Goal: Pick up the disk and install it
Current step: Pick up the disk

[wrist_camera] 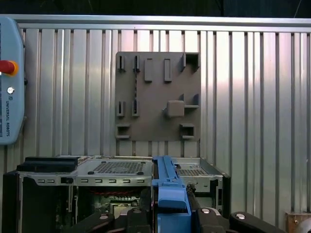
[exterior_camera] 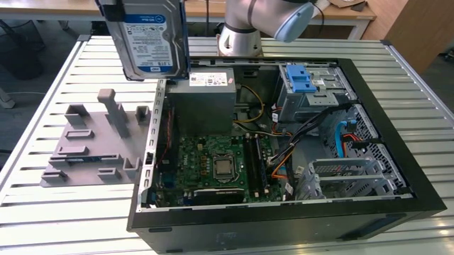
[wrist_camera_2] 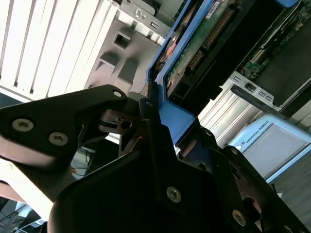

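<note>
The disk is a silver hard drive with a white-and-blue label and a blue carrier frame. It hangs upright in the air above the far left corner of the open computer case, over the table. In both wrist views my gripper is shut on the blue carrier frame, a black finger on each side. The disk's green circuit-board underside shows in the second wrist view.
Inside the case lie the motherboard, a grey power-supply box and a drive bay with a blue latch. A grey fixture plate with upright pegs sits on the slatted table. A teach pendant lies on the table.
</note>
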`<state>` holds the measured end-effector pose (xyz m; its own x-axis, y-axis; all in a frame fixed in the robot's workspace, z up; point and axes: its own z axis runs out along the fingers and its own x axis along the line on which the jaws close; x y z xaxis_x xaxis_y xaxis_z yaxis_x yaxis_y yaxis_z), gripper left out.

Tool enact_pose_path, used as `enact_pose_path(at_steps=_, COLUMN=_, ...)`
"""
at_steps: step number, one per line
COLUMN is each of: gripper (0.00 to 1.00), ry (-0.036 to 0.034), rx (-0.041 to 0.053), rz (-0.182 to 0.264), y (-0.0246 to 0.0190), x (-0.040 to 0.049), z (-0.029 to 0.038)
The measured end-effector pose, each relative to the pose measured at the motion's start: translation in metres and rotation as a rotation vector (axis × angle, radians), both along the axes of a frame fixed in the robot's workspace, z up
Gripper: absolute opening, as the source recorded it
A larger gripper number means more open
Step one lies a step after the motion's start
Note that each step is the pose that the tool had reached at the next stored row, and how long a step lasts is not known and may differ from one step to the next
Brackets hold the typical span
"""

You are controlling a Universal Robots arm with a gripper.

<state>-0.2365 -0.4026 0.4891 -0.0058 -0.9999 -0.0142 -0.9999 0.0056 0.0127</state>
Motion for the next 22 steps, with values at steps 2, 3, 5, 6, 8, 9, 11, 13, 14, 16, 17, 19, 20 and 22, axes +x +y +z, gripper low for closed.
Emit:
enact_pose_path(at_steps=2, gripper=0.36, ry=0.0001, rx=-0.0001, rz=0.0, y=-0.0006, x=0.0067, z=-0.0008)
enact_pose_path(at_steps=3, gripper=0.36, ry=0.0001, rx=0.0, rz=0.0, y=-0.001, x=0.0095, z=-0.0012)
enact_pose_path(at_steps=5, gripper=0.36, ry=0.0001, rx=0.0, rz=0.0, y=-0.0018, x=0.0154, z=-0.002)
enact_pose_path(at_steps=6, gripper=0.36, ry=0.0, rx=0.0, rz=0.0, y=-0.0022, x=0.0184, z=-0.0025)
enact_pose_path(at_steps=8, gripper=0.36, ry=0.0001, rx=0.0, rz=0.0, y=-0.003, x=0.0248, z=-0.0033)
enact_pose_path(at_steps=9, gripper=0.36, ry=0.0, rx=0.0001, rz=0.0, y=-0.0034, x=0.028, z=-0.0038)
enact_pose_path(at_steps=11, gripper=0.36, ry=0.0001, rx=0.0, rz=0.0, y=-0.0042, x=0.0338, z=-0.0045)
enact_pose_path(at_steps=13, gripper=0.36, ry=0.0001, rx=0.0, rz=0.0, y=-0.005, x=0.0396, z=-0.0052)
enact_pose_path(at_steps=14, gripper=0.36, ry=0.0001, rx=0.0, rz=0.0, y=-0.0055, x=0.0423, z=-0.0056)
enact_pose_path(at_steps=16, gripper=0.36, ry=0.0, rx=0.0001, rz=0.0, y=-0.0065, x=0.0472, z=-0.0064)
enact_pose_path(at_steps=17, gripper=0.36, ry=0.0, rx=0.0001, rz=0.0, y=-0.0074, x=0.0492, z=-0.0069)
enact_pose_path(at_steps=19, gripper=0.36, ry=0.0001, rx=-0.0001, rz=0.0, y=-0.0092, x=0.0525, z=-0.0075)
enact_pose_path(at_steps=20, gripper=0.36, ry=0.0002, rx=-0.0001, rz=0.0, y=-0.0102, x=0.0537, z=-0.0079)
enact_pose_path(at_steps=22, gripper=0.36, ry=-0.0001, rx=0.0, rz=0.0, y=-0.0127, x=0.0556, z=-0.009)
